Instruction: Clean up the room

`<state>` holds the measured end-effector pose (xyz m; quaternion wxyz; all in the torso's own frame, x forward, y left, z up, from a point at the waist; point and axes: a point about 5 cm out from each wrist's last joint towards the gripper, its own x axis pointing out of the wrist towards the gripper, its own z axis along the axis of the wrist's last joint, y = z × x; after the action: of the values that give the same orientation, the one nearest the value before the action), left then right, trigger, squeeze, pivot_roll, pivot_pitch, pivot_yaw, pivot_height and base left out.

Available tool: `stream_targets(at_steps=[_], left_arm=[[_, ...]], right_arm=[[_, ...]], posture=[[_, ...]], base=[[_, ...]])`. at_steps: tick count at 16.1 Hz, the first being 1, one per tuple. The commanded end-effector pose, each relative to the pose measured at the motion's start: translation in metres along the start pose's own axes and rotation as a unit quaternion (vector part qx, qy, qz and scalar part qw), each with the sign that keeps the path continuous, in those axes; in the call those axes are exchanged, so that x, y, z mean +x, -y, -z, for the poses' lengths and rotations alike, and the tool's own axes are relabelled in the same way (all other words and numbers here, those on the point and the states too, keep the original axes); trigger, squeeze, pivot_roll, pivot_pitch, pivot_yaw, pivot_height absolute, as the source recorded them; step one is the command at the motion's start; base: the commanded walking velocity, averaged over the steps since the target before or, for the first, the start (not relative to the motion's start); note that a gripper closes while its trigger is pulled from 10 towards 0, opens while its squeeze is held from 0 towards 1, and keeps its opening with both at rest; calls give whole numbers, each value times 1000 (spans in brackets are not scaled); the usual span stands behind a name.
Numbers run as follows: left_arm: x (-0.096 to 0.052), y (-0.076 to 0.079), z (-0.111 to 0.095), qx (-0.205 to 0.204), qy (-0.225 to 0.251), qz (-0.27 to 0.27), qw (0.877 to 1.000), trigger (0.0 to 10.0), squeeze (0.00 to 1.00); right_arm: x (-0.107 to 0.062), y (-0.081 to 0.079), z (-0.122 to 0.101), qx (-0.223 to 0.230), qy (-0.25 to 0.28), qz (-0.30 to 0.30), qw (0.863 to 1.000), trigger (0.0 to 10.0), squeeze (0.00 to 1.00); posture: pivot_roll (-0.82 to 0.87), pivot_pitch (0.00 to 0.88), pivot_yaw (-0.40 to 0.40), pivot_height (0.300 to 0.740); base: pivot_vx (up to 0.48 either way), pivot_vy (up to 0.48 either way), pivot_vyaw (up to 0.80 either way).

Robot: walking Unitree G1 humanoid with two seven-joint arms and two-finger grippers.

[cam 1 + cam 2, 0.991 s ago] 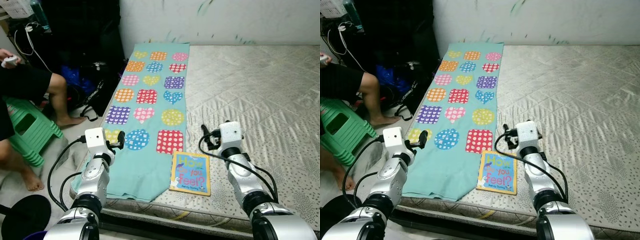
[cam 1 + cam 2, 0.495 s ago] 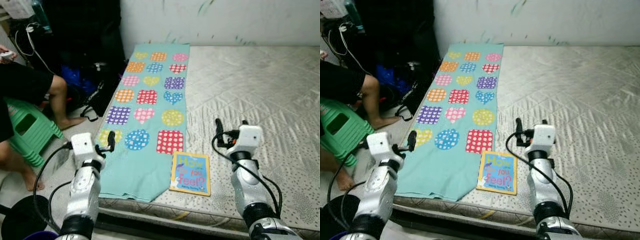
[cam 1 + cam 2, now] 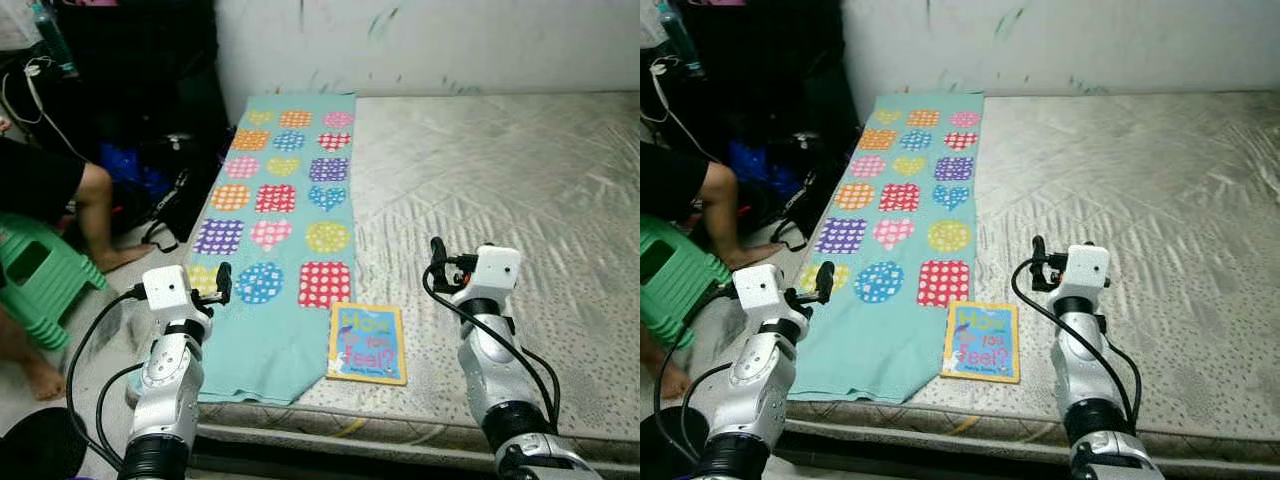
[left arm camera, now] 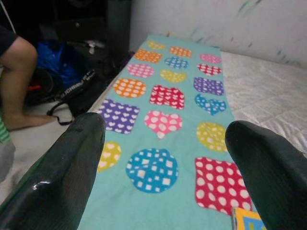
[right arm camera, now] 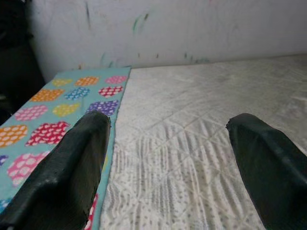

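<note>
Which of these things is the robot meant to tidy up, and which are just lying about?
Likely part of the tidying:
- picture book, lying flat near the mattress's front edge
- patterned blanket, spread along the mattress's left side, its end drooping over the edge

Just lying about:
- mattress
- green stool, with a person sitting by it
- black bag on the floor

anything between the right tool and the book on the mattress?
Nothing visible. The right tool is open above bare mattress; the book lies flat nearer the bed edge, beside the patterned cloth, with nothing on it.
</note>
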<state>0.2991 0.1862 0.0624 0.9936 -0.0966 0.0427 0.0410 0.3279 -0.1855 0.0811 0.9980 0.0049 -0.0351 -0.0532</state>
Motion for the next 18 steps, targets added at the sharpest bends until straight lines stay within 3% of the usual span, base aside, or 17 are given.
stream_targets(at_steps=[1,13,18], left_arm=[[0,-1,-2,1,-2,-3,1000,10000,0],[1,9,0,-21,-15,11,1000,10000,0],[0,7,2,-17,-20,8,1000,10000,0]], right_arm=[[1,-3,-2,-3,1,-2,1000,10000,0],[4,-5,-6,-17,-7,-17,1000,10000,0],[4,-9,-5,-22,-11,-30,999,10000,0]], posture=[[-100,0,78,740],[-106,0,60,740],[-103,0,56,740]], base=[[0,0,-800],[0,0,-794],[0,0,-89]])
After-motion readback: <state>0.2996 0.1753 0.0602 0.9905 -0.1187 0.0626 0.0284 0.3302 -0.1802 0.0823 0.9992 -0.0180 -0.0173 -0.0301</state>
